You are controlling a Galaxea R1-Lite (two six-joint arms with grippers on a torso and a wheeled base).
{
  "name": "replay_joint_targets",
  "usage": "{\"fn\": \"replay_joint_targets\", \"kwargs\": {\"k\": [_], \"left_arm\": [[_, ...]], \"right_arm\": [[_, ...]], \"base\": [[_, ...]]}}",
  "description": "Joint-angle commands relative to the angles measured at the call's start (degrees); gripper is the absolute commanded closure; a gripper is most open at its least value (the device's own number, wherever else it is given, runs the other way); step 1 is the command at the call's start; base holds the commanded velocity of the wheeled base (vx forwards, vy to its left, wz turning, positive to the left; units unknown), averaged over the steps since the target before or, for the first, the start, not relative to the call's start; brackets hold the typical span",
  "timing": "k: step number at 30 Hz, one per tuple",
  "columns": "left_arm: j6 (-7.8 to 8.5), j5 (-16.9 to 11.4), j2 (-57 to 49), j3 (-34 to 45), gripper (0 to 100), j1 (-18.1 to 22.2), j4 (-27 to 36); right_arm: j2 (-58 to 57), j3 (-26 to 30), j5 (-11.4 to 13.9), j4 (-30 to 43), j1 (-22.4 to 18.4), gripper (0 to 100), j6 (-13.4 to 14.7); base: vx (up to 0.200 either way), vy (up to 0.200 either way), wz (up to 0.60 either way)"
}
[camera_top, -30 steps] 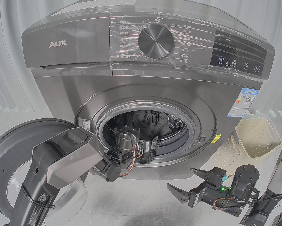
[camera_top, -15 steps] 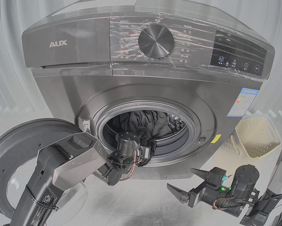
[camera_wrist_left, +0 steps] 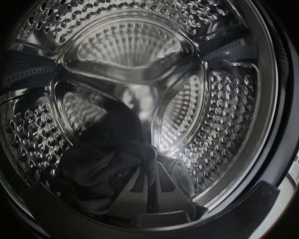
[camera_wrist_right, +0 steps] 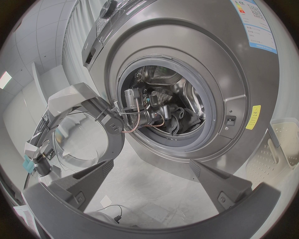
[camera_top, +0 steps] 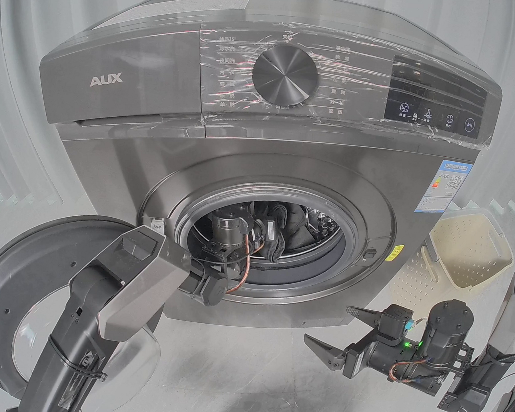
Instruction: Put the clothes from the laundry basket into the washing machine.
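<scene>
A: What differs from a second ago?

B: The left gripper [camera_wrist_left: 150, 169] has gone up and further in. Before, its wrist sat at the lower lip of the washing machine [camera_top: 305, 160] opening. Now it's inside the ring, left of centre in the head view. The dark garment [camera_wrist_left: 102, 161] bulged high in the opening earlier. Now it sits lower and deeper, mostly behind the wrist.

A: Right arm?

B: Same spot in all three head frames, lower right. The right gripper [camera_top: 328, 325] is spread wide, holds nothing, and hangs over the floor in front of the machine's lower right corner.

A: State of the left one?

B: Narrow. In the left wrist view the two fingers are drawn close together with a fold of the dark cloth caught at the tips, so it's holding the garment.

A: And where is the garment relative to it?

B: Right at the tips and spilling beyond them, heaped on the floor of the drum [camera_wrist_left: 224, 118]. The right wrist view shows the bundle touching the gripper's front end, on the side away from the open door [camera_top: 13, 282].

A: Where's the door?

B: Swung fully out, lower left of the head view, behind the left arm.

A: Laundry basket [camera_top: 473, 249]?

B: Cream and perforated, at middle right of the head view. It's just beside the machine's right flank and well apart from both grippers.
</scene>
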Motion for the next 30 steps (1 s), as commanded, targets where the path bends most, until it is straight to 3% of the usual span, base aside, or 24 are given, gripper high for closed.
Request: {"fn": "replay_joint_targets", "kwargs": {"k": [1, 9, 17, 18, 30], "left_arm": [[-0.04, 0.85, 4.60, -10.10, 100, 1.51, 0.35], [0.05, 1.21, 7.24, -15.37, 100, 1.51, 1.49], [0.05, 1.29, 7.94, -15.53, 100, 2.04, 1.67], [0.05, 1.29, 7.94, -15.53, 0, 2.12, 1.67], [0.05, 1.29, 7.24, -13.26, 0, 1.42, 2.02]], "right_arm": [[0.03, -0.02, 0.01, -0.03, -0.04, 0, 0.08], [0.12, 0.07, 0.01, -0.03, -0.04, 0, 0.08], [0.12, 0.16, 0.01, -0.03, -0.13, 0, 0.08], [0.12, 0.16, 0.01, -0.03, -0.13, 0, 0.08], [0.03, 0.24, 0.01, -0.03, -0.13, 0, 0.08]], "base": [[0.000, 0.000, 0.00], [0.000, 0.000, 0.00], [0.000, 0.000, 0.00], [0.000, 0.000, 0.00], [0.000, 0.000, 0.00]]}}
